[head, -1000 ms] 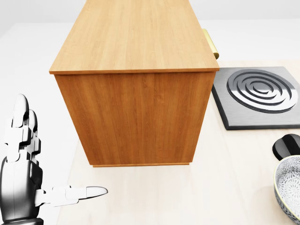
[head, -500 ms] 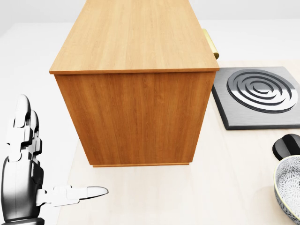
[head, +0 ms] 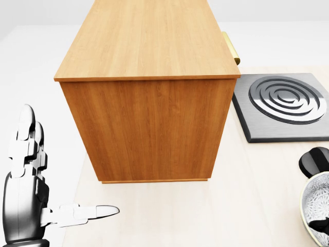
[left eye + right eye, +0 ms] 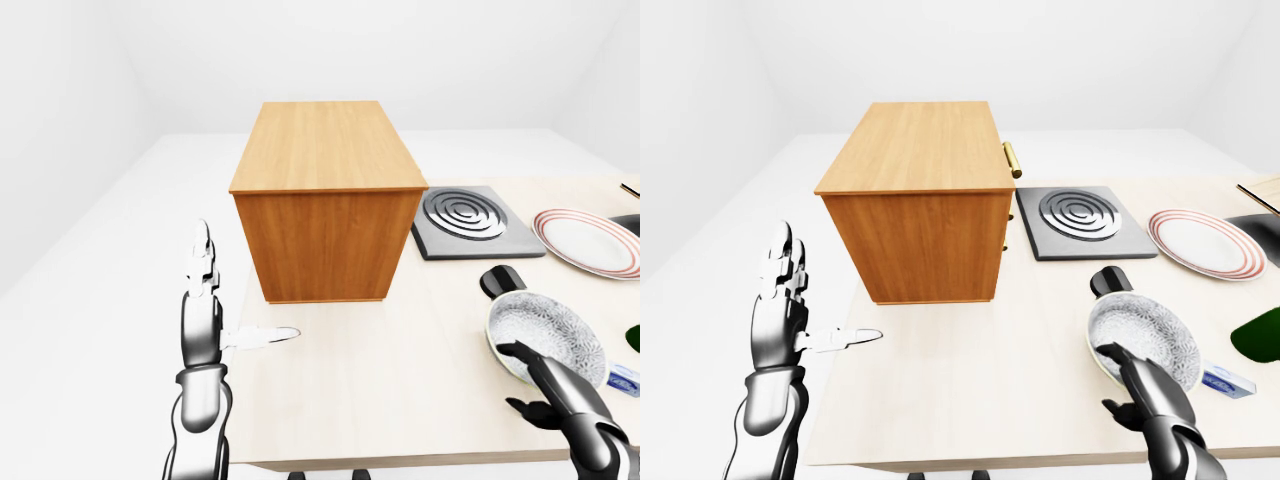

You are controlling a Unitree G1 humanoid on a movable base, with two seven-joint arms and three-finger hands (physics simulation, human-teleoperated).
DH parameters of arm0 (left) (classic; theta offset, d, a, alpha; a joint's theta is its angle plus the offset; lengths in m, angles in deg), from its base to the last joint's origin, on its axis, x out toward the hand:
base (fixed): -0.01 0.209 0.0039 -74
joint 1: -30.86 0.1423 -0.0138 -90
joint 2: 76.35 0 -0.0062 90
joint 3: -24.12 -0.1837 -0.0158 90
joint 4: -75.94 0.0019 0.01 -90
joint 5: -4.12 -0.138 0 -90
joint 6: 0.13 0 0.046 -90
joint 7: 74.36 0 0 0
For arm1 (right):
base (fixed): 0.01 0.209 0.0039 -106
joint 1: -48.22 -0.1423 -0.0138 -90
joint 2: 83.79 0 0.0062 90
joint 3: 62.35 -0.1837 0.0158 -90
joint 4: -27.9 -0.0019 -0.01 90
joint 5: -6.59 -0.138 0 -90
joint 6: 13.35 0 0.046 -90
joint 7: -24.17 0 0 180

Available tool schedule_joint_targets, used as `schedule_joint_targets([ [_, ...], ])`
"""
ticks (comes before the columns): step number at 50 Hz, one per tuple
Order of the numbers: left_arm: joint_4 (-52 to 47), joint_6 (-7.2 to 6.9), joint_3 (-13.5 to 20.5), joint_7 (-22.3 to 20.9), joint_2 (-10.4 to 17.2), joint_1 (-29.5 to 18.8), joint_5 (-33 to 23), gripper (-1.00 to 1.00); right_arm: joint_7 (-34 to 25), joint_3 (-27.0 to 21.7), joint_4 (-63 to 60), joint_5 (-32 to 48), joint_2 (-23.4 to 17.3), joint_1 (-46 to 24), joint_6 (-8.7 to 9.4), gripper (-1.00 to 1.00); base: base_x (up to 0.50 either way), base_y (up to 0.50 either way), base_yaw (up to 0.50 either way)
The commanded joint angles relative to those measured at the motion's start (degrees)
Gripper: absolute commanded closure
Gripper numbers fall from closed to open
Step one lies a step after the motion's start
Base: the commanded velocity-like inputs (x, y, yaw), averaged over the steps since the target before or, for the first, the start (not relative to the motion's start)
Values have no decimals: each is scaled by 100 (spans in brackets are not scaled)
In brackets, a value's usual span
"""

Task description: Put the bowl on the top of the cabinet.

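Eye views show right hand [image 4: 1137, 392] open at bowl [image 4: 1143, 340], left hand [image 4: 205, 305] spread.

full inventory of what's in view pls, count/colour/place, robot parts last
cabinet: 1, light brown wood, upright on the table, at about the centre in the left-eye view; brass handle on its right side
hob plate: 1, dark grey with ringed coils, right of the cabinet
plate: 1, white with red rim rings, right of the hob plate
bowl: 1, white-grey patterned, lower right
black round object: 1, just above the bowl; cannot tell what it is
dark green object: 1, right edge, cut off
small blue-white box: 1, beside the bowl
table: 1, pale wood
left hand: silver-white, open, lower left, holding nothing
right hand: dark, at the bowl's near rim; grip unclear
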Motion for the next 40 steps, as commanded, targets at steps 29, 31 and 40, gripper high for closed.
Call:
schedule_joint_targets([
  [29,-28,0,-33,-33,0,-10,6,-100,-1724,-1490,-2891,-1553,-976,-1256,0,100,0,0,0],
  [31,-17,0,-27,-29,3,-15,11,-100,-1724,-1557,-3046,-1634,-1127,-1380,0,100,0,0,0],
  [40,34,0,-26,-5,1,-20,5,-100,-1724,-1532,-2989,-1832,-2421,-2368,528,100,0,0,0],
])
